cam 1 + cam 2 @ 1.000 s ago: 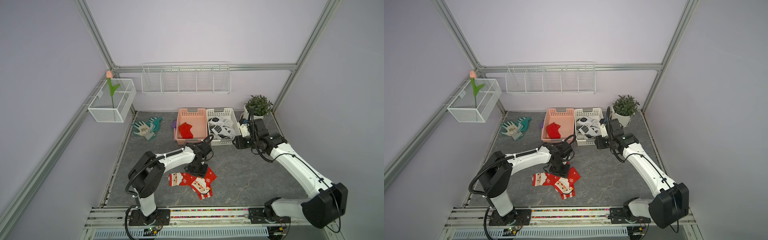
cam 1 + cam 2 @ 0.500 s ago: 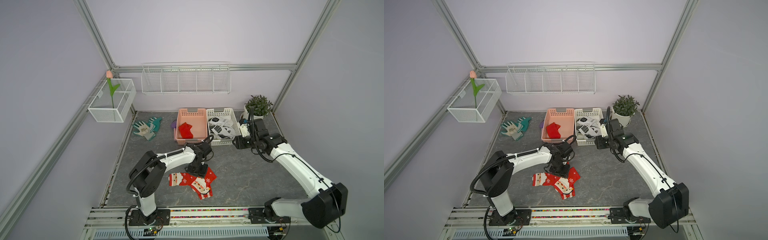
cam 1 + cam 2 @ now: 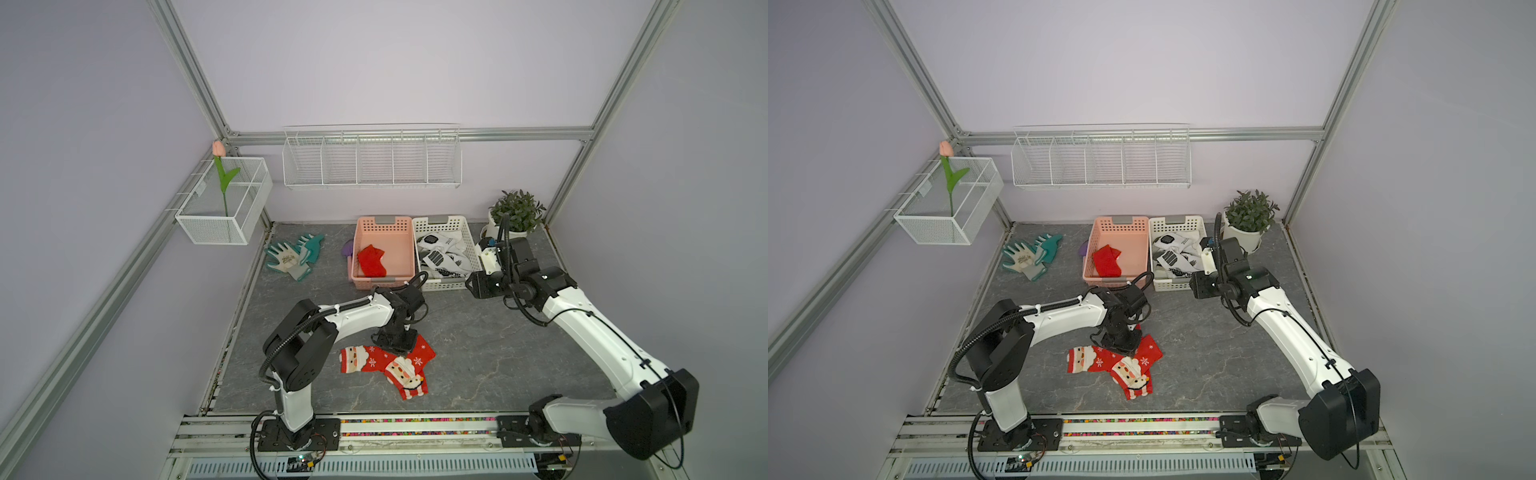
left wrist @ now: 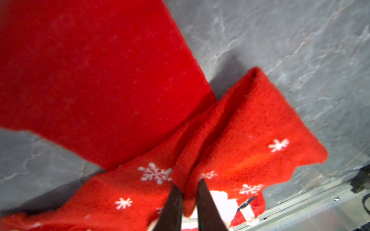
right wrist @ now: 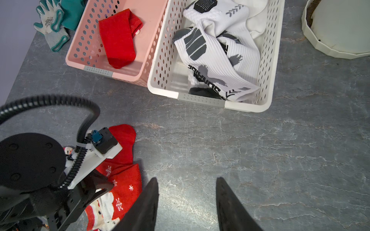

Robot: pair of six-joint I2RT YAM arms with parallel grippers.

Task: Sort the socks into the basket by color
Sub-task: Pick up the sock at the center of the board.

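Note:
Three red Christmas socks point(image 3: 386, 365) lie overlapping on the grey table, seen in both top views point(image 3: 1115, 365). My left gripper point(image 4: 188, 183) stands over their far end point(image 3: 395, 340) and is shut on a pinched fold of red sock fabric point(image 4: 250, 140). The pink basket point(image 3: 384, 222) holds one red sock point(image 3: 371, 261). Beside it, the white basket point(image 3: 444, 220) holds white socks with black prints point(image 5: 216, 56). My right gripper point(image 5: 186, 180) hangs open and empty over bare table in front of the white basket point(image 3: 473, 284).
Teal-and-grey gloves point(image 3: 295, 257) lie at the back left. A potted plant point(image 3: 515, 212) stands right of the white basket, close behind my right arm. A small purple object point(image 3: 347, 249) sits left of the pink basket. Wire baskets point(image 3: 372, 160) hang on the walls.
My left gripper's jaws have closed on the fold of red sock. Neither arm has visibly moved otherwise.

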